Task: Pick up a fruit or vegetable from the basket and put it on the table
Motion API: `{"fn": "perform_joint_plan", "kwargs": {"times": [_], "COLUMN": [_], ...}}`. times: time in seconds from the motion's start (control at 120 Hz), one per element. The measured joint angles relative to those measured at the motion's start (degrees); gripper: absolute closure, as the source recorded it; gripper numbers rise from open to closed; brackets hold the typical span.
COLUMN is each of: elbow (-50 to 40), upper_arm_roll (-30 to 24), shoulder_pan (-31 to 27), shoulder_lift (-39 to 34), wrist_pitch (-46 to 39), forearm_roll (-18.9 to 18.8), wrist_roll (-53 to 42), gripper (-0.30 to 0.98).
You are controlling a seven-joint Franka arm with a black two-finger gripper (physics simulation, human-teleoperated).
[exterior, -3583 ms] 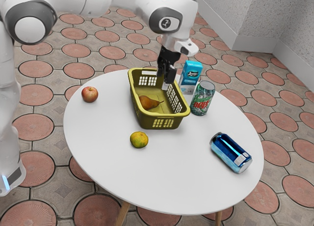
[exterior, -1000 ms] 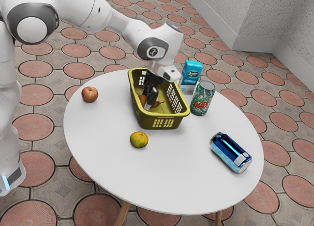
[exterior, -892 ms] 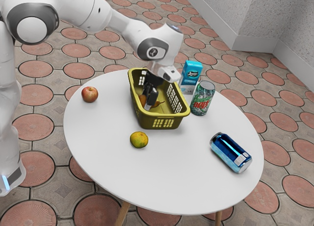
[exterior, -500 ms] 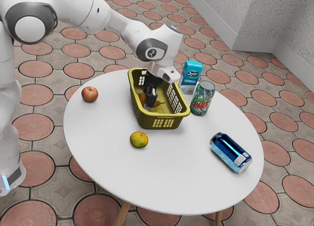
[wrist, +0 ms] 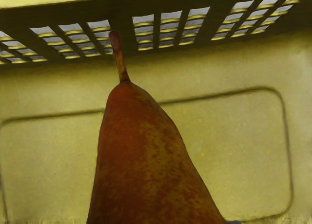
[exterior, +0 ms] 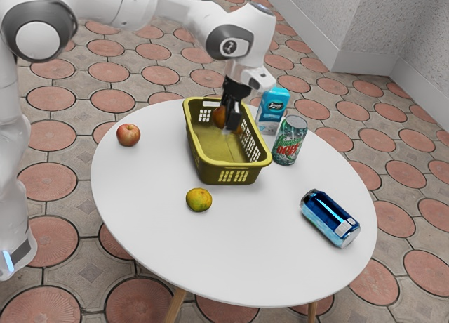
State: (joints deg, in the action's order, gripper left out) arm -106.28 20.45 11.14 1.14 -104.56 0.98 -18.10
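My gripper [exterior: 230,118] is over the far part of the yellow-green basket [exterior: 262,161] in the exterior view, shut on the brown-orange pear [exterior: 219,116]. The pear is raised off the basket's floor, partly hidden behind the black fingers. In the wrist view the pear [wrist: 146,160] looms large at the lower edge, its stem pointing toward a slotted wall of the basket [wrist: 234,63].
On the white round table [exterior: 280,267] lie an apple [exterior: 128,135], a green-orange citrus fruit [exterior: 198,199] and a tipped blue can [exterior: 330,218]. A green can [exterior: 289,140] and a blue carton [exterior: 273,109] stand close beside the basket.
The pear has left the basket's floor in my gripper's hold. My hand has risen and moved toward the basket's far end and the exterior view's right. The other things stay put.
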Motion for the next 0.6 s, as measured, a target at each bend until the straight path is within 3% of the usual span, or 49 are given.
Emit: {"fn": "perform_joint_plan", "kwargs": {"times": [0.233,0.433,0.6], "elbow": [1.4,1.4,1.1], "upper_arm_roll": [0.6,0.3,-3.1], "shoulder_pan": [2.2,-0.1,0.0], "shoulder_lift": [-3.5,-6.2,-8.1], "wrist_pitch": [5.9,8.9,10.1], "forearm_roll": [-0.5,-1.1,-1.1], "wrist_roll": [-0.4,-0.6,-0.8], "gripper": [0.47,0.53,0.52]}}
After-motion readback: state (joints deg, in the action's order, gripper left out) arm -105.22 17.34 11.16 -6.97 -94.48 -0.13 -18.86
